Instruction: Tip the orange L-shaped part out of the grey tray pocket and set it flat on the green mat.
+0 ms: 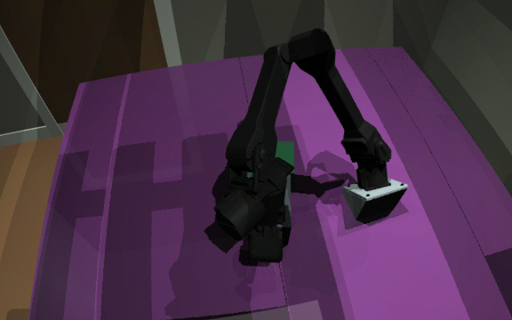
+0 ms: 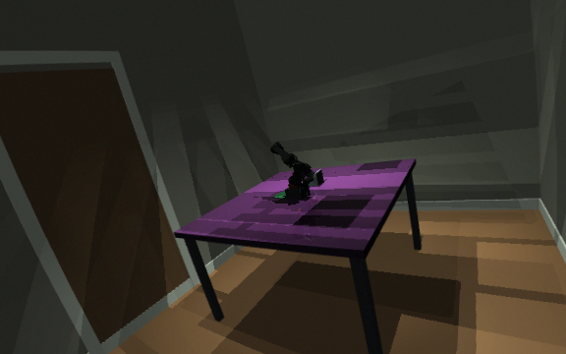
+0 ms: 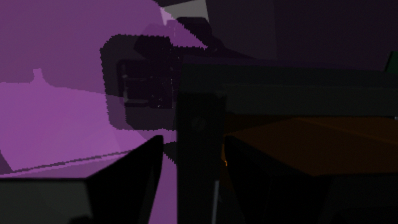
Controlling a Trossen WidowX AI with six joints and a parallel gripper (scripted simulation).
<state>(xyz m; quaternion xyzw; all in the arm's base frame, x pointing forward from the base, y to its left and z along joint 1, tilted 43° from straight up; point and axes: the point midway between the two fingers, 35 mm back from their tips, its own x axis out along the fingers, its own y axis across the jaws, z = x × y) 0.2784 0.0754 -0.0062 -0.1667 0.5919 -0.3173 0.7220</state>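
Observation:
The grey tray point(image 3: 310, 100) point(image 1: 288, 200) is dark and close in the wrist view. The orange part point(image 3: 320, 145) shows inside it at right, its L-shaped end hidden behind the right finger. In the exterior view no orange patch can be made out, so whether the part is tipped I cannot tell. My gripper point(image 3: 194, 142) is partly open and empty, low over the tray's end wall, with the right finger over the part's end and the left outside the wall. The green mat point(image 1: 285, 151) point(image 2: 280, 196) lies beyond the tray, partly hidden by the arm.
The arm's white base point(image 1: 376, 190) stands right of the tray on the purple table point(image 1: 398, 267) point(image 2: 244, 221). The arm arches over the tray and covers most of it in the top view. Dark shadows cross the table.

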